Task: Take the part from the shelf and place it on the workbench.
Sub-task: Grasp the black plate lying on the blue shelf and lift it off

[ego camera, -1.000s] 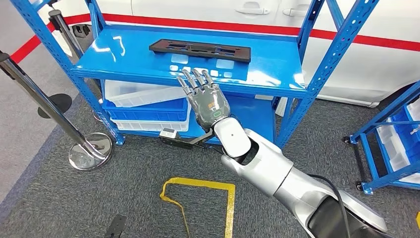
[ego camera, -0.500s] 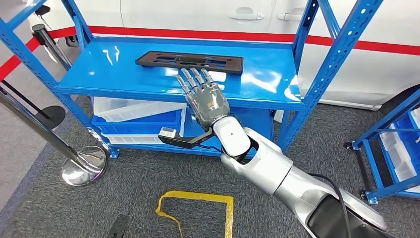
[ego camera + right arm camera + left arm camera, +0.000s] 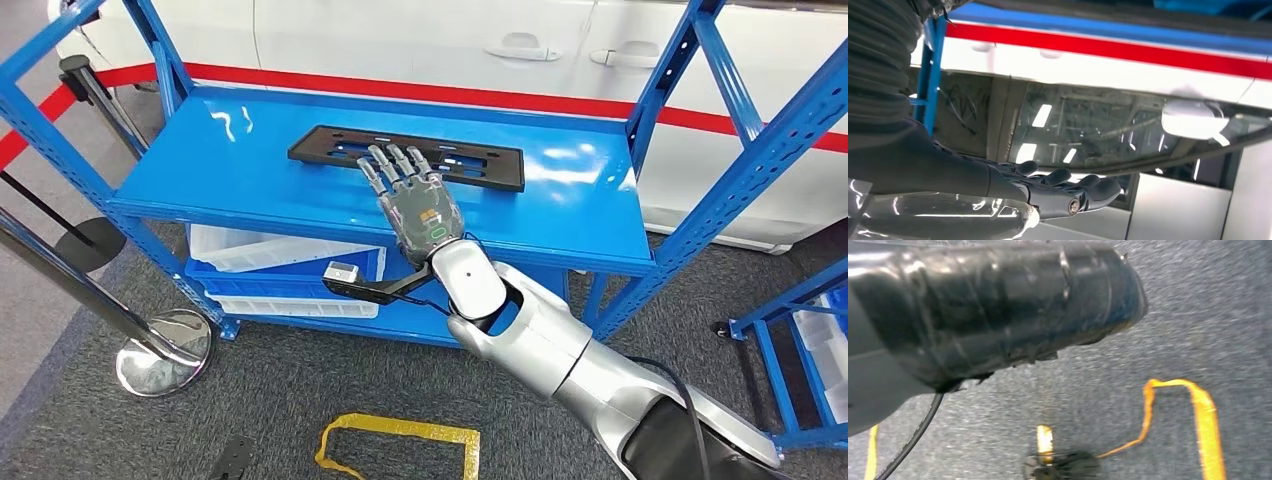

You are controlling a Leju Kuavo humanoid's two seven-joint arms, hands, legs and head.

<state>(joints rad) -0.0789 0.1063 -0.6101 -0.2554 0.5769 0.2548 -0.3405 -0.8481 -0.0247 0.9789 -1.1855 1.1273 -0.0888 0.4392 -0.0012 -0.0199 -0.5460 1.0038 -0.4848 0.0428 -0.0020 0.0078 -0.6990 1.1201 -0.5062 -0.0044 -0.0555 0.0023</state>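
The black slotted part (image 3: 407, 157) is seen lying flat on the top deck of the blue shelf (image 3: 200, 170), toward the deck's rear half and roughly centred between the shelf's uprights. The right hand (image 3: 413, 200) is held out over the front of that deck, palm down, fingers extended and slightly apart, nothing in its grasp; the fingertips (image 3: 392, 160) overlap the part's near edge in the head view, though contact cannot be confirmed. In the right wrist view the same hand (image 3: 1058, 192) is recorded flat and outstretched above the glossy deck. The left hand is held over the carpet, with nothing seen in its grasp. On the shelf's lower deck, blue and white bins (image 3: 270, 265) are stacked. A chrome stanchion base (image 3: 163, 338) stands on the grey carpet left of the shelf, and a loop of yellow tape (image 3: 400, 440) is stuck to the carpet in front of it. A white car is parked behind the shelf and a red barrier belt.
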